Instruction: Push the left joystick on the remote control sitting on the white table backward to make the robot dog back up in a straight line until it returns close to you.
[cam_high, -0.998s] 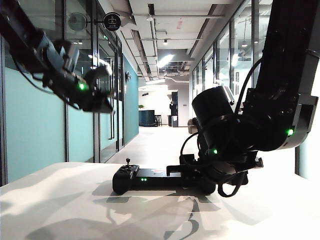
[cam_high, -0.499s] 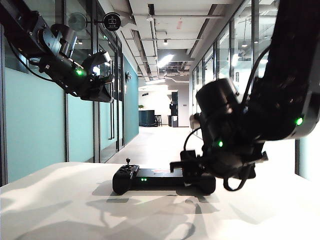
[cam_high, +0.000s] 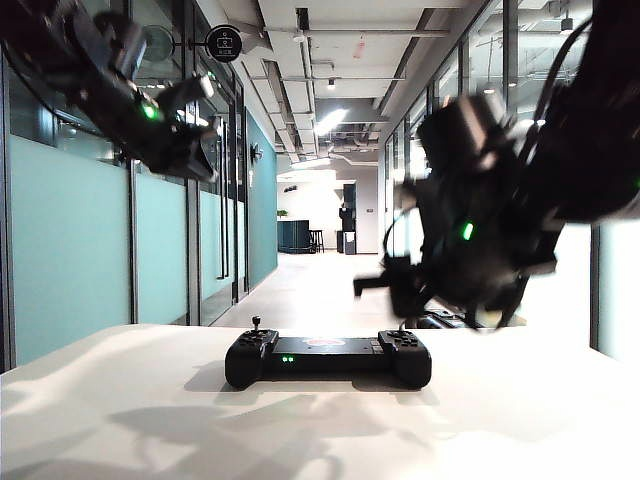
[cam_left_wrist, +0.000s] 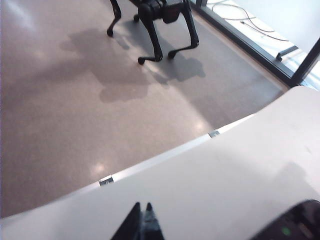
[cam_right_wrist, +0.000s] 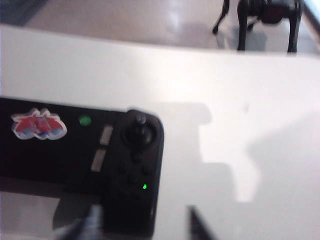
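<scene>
The black remote control (cam_high: 328, 358) lies on the white table (cam_high: 110, 420). Its left joystick (cam_high: 255, 323) stands upright and untouched at the left end. High at the left, far from the controller, my left gripper (cam_high: 205, 152) hangs shut and empty; its tips (cam_left_wrist: 142, 207) meet over the bare table (cam_left_wrist: 225, 185). My right gripper (cam_high: 385, 285) hovers blurred above the controller's right end. Its fingers (cam_right_wrist: 89, 221) stand open to either side of that end of the remote control (cam_right_wrist: 75, 160), where the other stick (cam_right_wrist: 139, 120) shows. The robot dog (cam_left_wrist: 160, 15) stands on the floor beyond the table.
The table's far rounded edge (cam_left_wrist: 160, 160) drops to a grey corridor floor (cam_left_wrist: 65, 100). Glass walls line the corridor on both sides. Cables (cam_left_wrist: 250, 20) lie by the window frame. From the right wrist, the dog's legs (cam_right_wrist: 262, 20) show past the table edge.
My right gripper has lifted off the controller's right end and now hangs above it. The left arm has risen and swung higher. The controller has not moved.
</scene>
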